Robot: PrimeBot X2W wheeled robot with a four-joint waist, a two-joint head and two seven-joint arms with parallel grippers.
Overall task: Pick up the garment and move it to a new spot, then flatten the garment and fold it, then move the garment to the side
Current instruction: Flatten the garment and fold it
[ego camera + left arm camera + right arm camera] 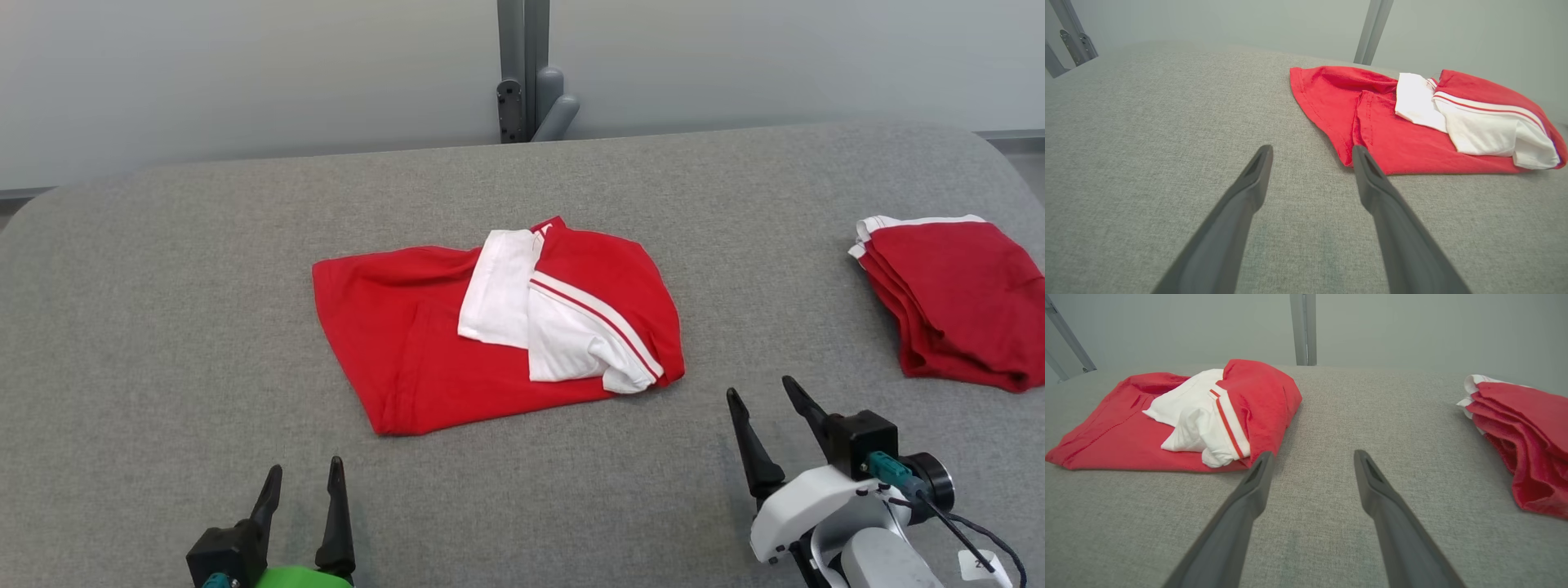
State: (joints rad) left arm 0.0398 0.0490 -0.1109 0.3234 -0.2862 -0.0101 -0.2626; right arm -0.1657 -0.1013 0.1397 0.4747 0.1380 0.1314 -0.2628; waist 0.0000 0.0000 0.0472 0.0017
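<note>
Hovering over the near edge of the grey worktop (163, 343), the left pincer (306, 464) sits toward the near left corner. Its two dark fingers are apart with nothing between them, and they point at the far edge. The right pincer (760, 385) is a little farther in, toward the near right corner. Its fingers are likewise spread and empty, and they lean slightly left. In the left wrist view one fingertip lines up with the garment's near corner. The head view shows a strip of bare worktop between them, so neither pincer touches cloth.

Past the pincers, the garment (392, 343) lies about midway between the near and far edges, and midway between left and right. It is red. Its left part lies flat in a thin layer with a stitched hem along the left side. On its right part a white piece with a red stripe is folded over and bunched, making that side thicker. The right pincer is near the garment's near right corner.

By the right edge, well apart from the garment, a pile (963, 310) of red cloth with white trim lies folded. Beyond the far edge a grey post (522, 73) rises before a pale wall (245, 73).
</note>
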